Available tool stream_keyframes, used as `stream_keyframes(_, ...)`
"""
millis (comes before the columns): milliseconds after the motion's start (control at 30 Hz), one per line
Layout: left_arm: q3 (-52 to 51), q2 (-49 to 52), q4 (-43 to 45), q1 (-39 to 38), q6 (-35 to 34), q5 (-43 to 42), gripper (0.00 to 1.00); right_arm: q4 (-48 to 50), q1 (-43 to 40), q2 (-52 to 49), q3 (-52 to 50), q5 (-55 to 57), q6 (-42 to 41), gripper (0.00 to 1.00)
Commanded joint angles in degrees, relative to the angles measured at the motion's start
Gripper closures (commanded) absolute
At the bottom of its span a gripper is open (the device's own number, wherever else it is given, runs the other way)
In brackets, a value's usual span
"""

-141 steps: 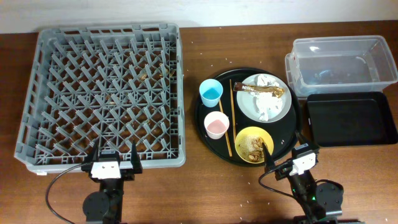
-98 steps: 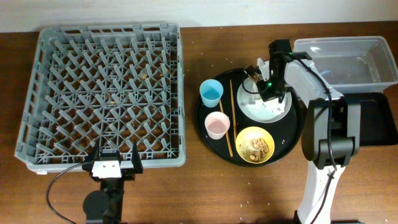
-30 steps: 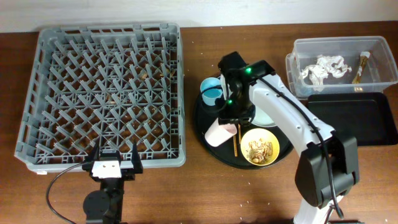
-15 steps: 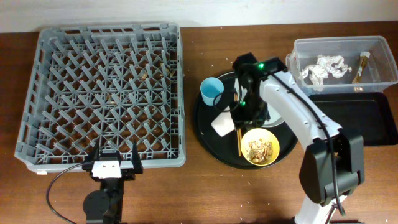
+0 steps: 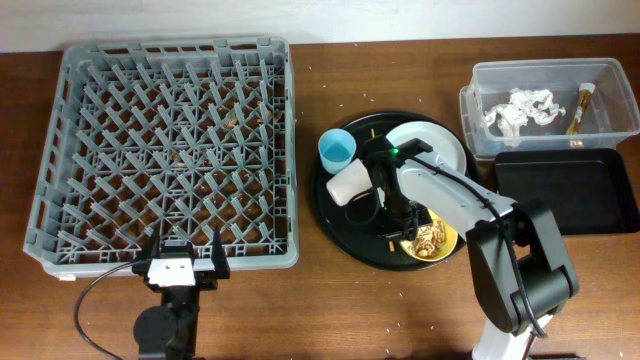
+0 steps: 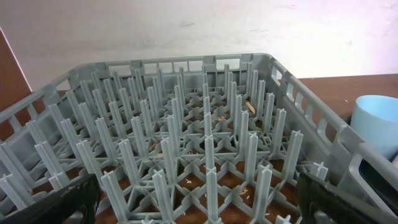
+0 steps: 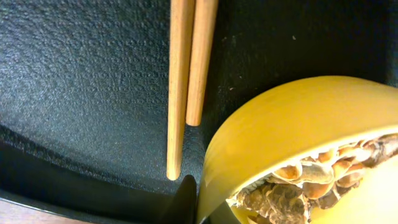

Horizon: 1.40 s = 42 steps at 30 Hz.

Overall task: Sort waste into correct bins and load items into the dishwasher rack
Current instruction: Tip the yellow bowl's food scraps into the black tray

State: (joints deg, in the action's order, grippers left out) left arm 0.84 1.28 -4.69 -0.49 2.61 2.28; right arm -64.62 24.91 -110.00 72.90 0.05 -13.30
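Note:
My right gripper (image 5: 405, 228) (image 7: 202, 198) is shut on the rim of the yellow bowl (image 5: 437, 240) (image 7: 292, 118), one finger outside and one inside. Tan food scraps (image 7: 311, 180) fill the bowl. Two wooden chopsticks (image 7: 185, 74) lie on the round tray beside it. The pink-white cup (image 5: 347, 185) lies on its side near the upright blue cup (image 5: 338, 150) (image 6: 378, 121). The grey-white plate (image 5: 432, 140) sits behind my arm. My left gripper (image 5: 182, 265) (image 6: 199, 211) stands open at the front edge of the dishwasher rack (image 5: 170, 150) (image 6: 205, 143).
The round black tray (image 5: 335, 225) holds the dishes. At the right, the clear tub (image 5: 480, 80) contains white napkins (image 5: 520, 108) and a brown wrapper stick (image 5: 580, 105). The shallow black tray (image 5: 565, 190) lies in front of it. Crumbs dot the table.
My right gripper has let go of the pink-white cup, which now lies tipped on the tray, moved toward the front of the tray and shut on the yellow bowl's rim. The left arm is still.

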Motion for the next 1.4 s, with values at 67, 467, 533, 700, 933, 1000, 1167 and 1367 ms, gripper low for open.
stream_keyframes(67,-0.3,-0.3,0.0,0.3,0.7,-0.4,0.0,-9.0,0.1,2.0,14.2,0.4,1.6,0.96)
stream_keyframes(467,-0.3,-0.3,0.0,0.3,0.7,-0.4,0.0,-15.8,-46.9,3.7,31.6,-47.1,23.6,0.96)
stream_keyframes(533,-0.3,-0.3,0.0,0.3,0.7,-0.4,0.0,-13.6,-53.9,3.7,30.3,-51.7,23.6,0.96)
stream_keyframes(700,-0.3,-0.3,0.0,0.3,0.7,-0.4,0.0,-8.8,-65.7,3.5,23.5,-69.2,27.9,0.96)
stream_keyframes(933,-0.3,-0.3,0.0,0.3,0.7,-0.4,0.0,6.6,-71.5,-0.6,9.8,-81.0,27.8,0.96)
stream_keyframes(1000,-0.3,-0.3,0.0,0.3,0.7,-0.4,0.0,6.6,-71.6,-1.1,7.6,-82.0,27.8,0.96)
stream_keyframes(1167,-0.3,-0.3,0.0,0.3,0.7,-0.4,0.0,6.9,-73.4,-1.1,7.2,-82.2,19.5,0.96)
stream_keyframes(1367,-0.3,-0.3,0.0,0.3,0.7,-0.4,0.0,6.4,-75.3,-1.1,7.2,-82.2,8.3,0.96)
